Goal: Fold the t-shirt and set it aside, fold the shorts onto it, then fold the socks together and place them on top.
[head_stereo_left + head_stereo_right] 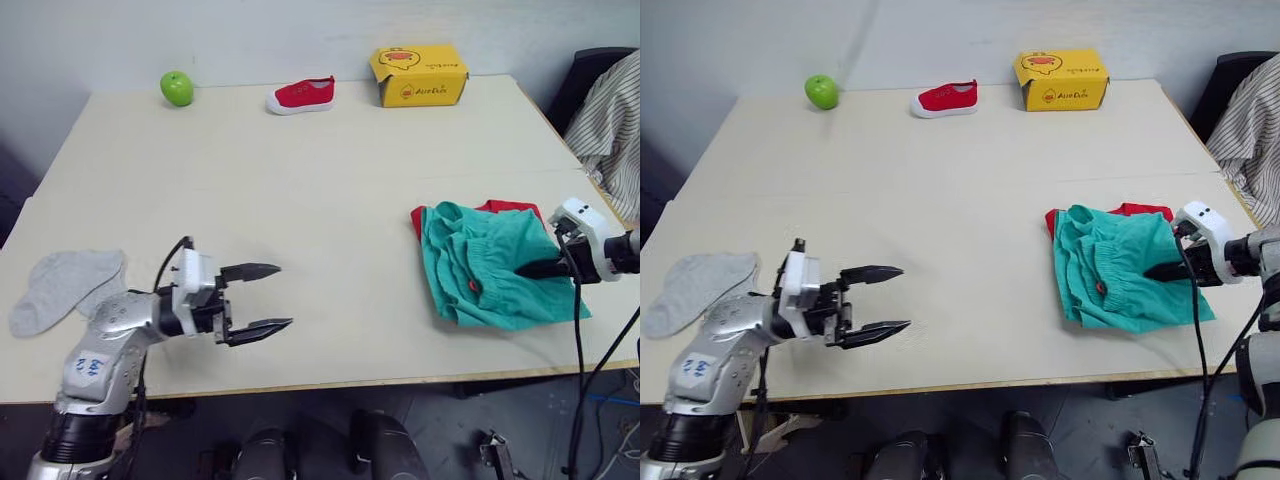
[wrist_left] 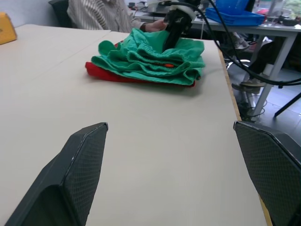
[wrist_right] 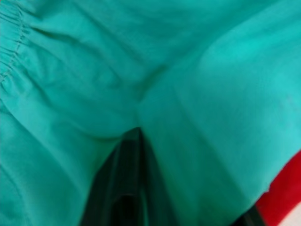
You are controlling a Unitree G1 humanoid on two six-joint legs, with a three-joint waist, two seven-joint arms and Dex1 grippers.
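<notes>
While the teal fabric shorts (image 1: 493,265) with the gathered waistband lie folded on top of the bright red t-shirt (image 1: 505,207) near the table's right edge, the right gripper (image 1: 530,268) presses its black fingers into the teal cloth. From the right wrist view its fingers look drawn together with a fold of fabric bunched around them, though whether they truly pinch the cloth is hard to say. The left gripper (image 1: 262,298) hovers above the pale wooden table (image 1: 300,180) near the front edge, its two black fingers spread wide with nothing between them. The pair of light grey socks (image 1: 62,286) lies flat to the left of it, at the table's left edge, well apart from the stack.

By the look of it, the shirt and shorts steps are nearly finished and the socks come next. The main risk sits with the right gripper: if it pulls away with fabric caught between its fingers, the shorts could drag open or slide off the shirt, perhaps over the nearby edge. The socks lie close to their own edge too, so a clumsy grab could push them off. A green apple (image 1: 177,87), a small red shoe (image 1: 301,95) and a yellow cardboard box (image 1: 418,75) stand along the far side, away from the work.
</notes>
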